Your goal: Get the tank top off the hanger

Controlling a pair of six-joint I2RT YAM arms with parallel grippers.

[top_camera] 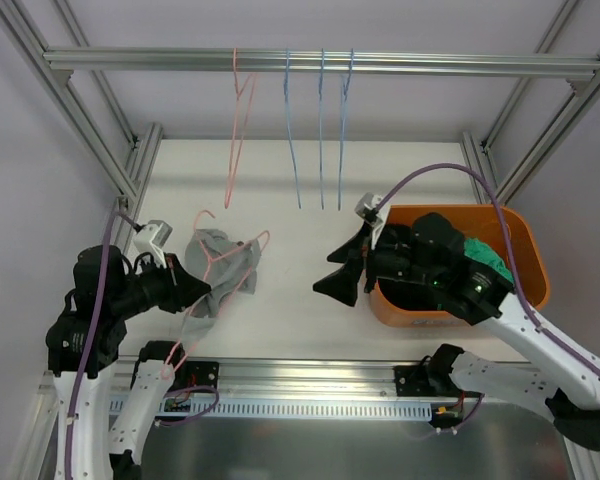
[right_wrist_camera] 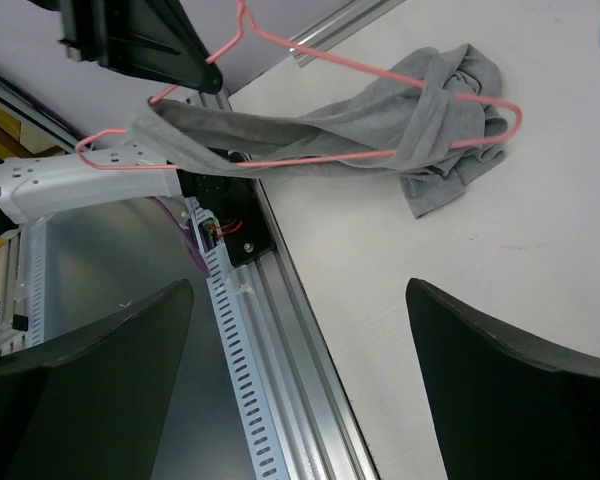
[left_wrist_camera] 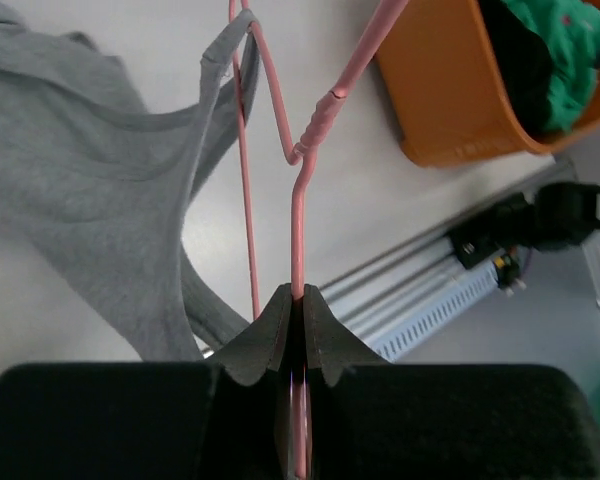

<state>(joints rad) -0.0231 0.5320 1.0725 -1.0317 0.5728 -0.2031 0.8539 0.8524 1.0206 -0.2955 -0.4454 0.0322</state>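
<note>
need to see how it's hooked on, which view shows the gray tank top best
The right wrist view: the whole tank top shows, draped over the pink hanger. The left wrist view gives only one strap and part of the body. The top external view shows it small and bunched.

from my screen i see a white tabletop (top_camera: 280, 310) boxed in by an aluminium frame (top_camera: 430, 64), pale grey walls (top_camera: 20, 150) beyond it, soft even light, and a slotted rail (top_camera: 310, 408) along the near edge above a brushed metal panel (top_camera: 310, 452).
</note>
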